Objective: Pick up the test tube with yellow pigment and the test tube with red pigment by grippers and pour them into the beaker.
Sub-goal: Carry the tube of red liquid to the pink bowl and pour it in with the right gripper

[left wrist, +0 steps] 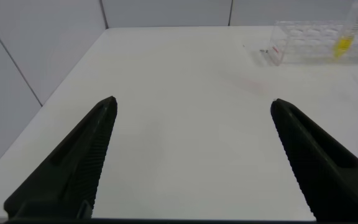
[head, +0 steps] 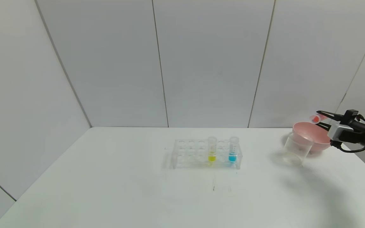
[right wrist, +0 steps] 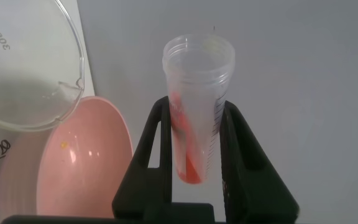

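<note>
Right claw (head: 323,118) clamping the test tube with red pigment (head: 315,119), tilting above the pink bowl (head: 315,136) behind the beaker (head: 296,148). Test tube with yellow pigment (head: 212,149) standing in the rack (head: 188,154) beside the blue tube (head: 233,149). Left claw (left wrist: 191,162) hanging apart over the table (head: 106,177).

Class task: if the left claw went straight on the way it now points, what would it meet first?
Probably nothing: ahead of the open left claw lies bare table. The tube rack stands off to one side.

Beaker (head: 296,148) right of rack (head: 206,154)
</note>
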Action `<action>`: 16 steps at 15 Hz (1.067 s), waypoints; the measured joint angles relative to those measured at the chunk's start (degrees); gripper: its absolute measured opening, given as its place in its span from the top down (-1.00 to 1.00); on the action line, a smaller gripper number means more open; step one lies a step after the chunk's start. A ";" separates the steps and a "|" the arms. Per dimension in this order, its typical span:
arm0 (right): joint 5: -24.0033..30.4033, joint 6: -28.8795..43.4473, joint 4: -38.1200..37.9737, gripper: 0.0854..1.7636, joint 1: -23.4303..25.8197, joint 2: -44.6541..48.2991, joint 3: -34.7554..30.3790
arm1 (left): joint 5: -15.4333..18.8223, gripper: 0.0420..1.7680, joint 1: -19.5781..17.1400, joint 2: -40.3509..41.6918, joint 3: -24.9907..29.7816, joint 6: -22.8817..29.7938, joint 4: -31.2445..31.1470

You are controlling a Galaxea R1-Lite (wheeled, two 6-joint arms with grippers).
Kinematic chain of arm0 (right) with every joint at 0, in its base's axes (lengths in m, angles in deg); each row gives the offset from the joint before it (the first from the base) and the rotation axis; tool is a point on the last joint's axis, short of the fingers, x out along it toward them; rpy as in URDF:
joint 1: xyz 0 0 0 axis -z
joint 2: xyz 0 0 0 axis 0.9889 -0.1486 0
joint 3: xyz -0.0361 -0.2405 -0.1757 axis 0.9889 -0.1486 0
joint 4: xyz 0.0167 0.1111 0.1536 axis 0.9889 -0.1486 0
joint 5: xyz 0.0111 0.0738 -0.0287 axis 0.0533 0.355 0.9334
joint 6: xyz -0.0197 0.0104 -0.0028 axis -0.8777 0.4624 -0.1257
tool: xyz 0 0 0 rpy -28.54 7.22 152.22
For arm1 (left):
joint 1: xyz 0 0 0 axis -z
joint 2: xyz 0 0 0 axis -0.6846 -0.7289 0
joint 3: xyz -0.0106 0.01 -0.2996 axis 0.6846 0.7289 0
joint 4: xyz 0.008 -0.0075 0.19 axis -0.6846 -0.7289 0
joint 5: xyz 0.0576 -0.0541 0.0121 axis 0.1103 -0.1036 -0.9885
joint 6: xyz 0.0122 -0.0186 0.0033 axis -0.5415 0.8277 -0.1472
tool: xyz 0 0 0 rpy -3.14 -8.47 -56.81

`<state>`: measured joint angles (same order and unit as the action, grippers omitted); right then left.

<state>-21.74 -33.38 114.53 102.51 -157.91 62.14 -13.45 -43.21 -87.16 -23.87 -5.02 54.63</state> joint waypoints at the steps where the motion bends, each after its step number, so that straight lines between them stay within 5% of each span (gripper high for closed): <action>1: -0.06 -0.09 0.21 0.49 -0.22 0.00 0.04 | 0.00 -1.00 0.00 0.00 0.00 0.00 0.00; 16: -4.92 -9.06 0.54 0.49 -1.10 -0.38 -0.28 | 0.00 -1.00 0.00 0.00 0.00 0.00 0.00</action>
<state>-26.66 -42.43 115.07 101.41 -158.28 61.86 -13.45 -43.21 -87.16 -23.87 -5.02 54.63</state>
